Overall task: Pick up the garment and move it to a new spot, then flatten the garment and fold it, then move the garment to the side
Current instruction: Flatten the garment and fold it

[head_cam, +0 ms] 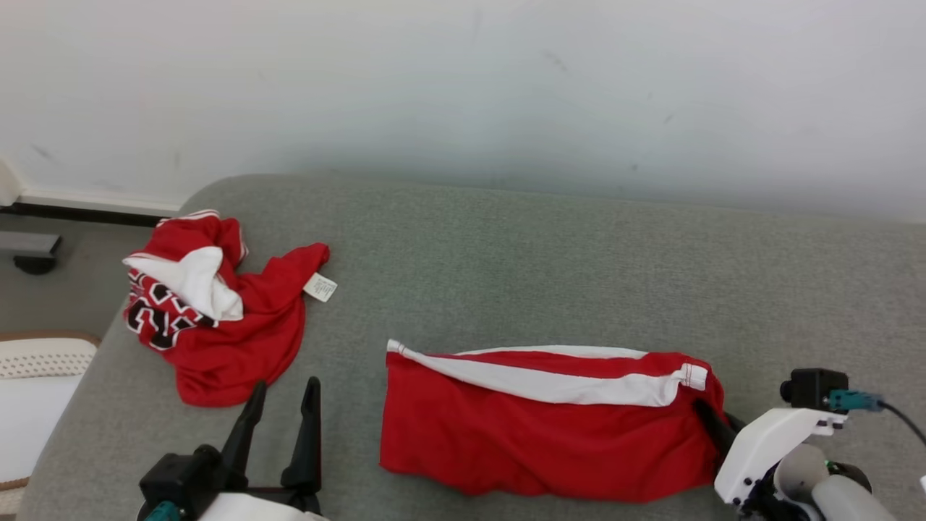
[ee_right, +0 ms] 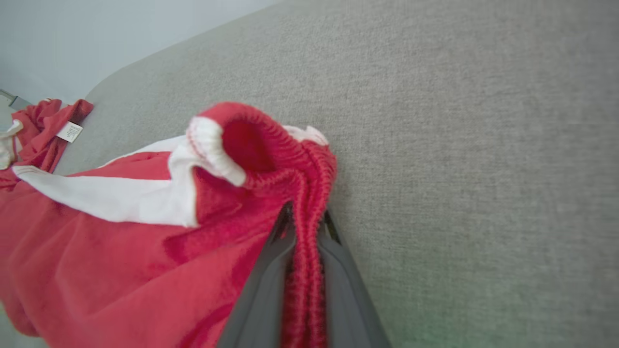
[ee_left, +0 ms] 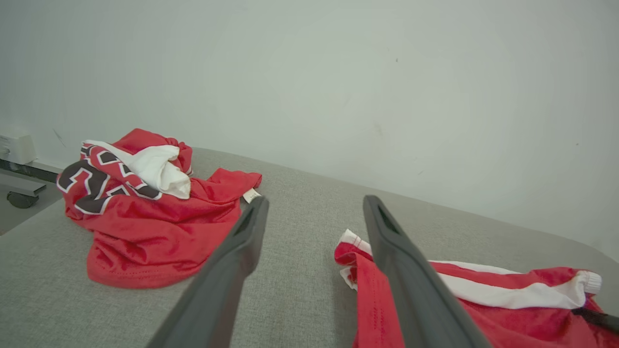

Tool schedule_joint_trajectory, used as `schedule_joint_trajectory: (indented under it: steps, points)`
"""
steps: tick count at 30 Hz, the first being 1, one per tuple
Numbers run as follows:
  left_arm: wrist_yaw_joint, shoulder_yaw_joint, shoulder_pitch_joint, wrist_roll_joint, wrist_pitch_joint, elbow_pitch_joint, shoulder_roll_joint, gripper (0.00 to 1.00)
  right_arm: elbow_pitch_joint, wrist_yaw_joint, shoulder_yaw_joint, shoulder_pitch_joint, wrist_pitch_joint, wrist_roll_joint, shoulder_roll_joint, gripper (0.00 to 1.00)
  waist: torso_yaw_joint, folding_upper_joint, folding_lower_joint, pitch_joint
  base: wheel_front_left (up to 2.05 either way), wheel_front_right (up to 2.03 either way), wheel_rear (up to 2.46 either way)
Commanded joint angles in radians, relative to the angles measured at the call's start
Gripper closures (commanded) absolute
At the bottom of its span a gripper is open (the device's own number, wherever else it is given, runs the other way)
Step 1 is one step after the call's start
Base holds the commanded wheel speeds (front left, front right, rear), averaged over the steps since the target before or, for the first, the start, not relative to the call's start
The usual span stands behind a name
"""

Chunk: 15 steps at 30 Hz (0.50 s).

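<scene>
Two red garments on grey fabric surface (head_cam: 506,246): red shorts (head_cam: 535,434) with white stripe lying flat at front-centre, waistband end pinched tight between right fingers (ee_right: 263,290); crumpled red jersey (head_cam: 246,325) apart to their left, left fingers (head_cam: 307,427) spread wide, empty, just in front of it.

Jersey (head_cam: 239,340) left of shorts (head_cam: 535,434)

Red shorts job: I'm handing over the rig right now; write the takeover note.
Left gripper: open, empty, above the grey cushion, between the shorts and a crumpled red jersey.
Right gripper: shut on the shorts' waistband at their right end.
Shorts: lying on the cushion, not lifted.
Done: grasp.
To do: lift, relocate, flatten, fold, move aside.
</scene>
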Motion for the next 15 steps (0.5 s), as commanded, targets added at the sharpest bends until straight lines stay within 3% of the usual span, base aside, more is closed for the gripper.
schedule_joint_trajectory:
  steps: [1,11,15]
  points:
    - [-0.002,0.003,0.011,-0.011,-0.001,0.002,0.003,0.00,-0.014,0.000,-0.001,-0.011,0.008,0.028,-0.022,1.00,-0.013,-0.0001,-0.0001,-0.006,0.00,0.00,0.00]
    - [-0.003,-0.008,0.017,-0.007,0.000,0.004,0.003,0.00,-0.059,0.000,-0.054,-0.001,0.105,0.146,-0.183,1.00,-0.086,-0.0001,-0.0001,-0.011,0.00,0.00,0.00]
    - [-0.003,-0.017,0.016,-0.002,-0.001,0.010,0.003,0.00,-0.066,0.000,-0.105,-0.006,0.174,0.217,-0.198,1.00,-0.107,-0.0001,-0.0001,-0.014,0.00,0.00,0.00]
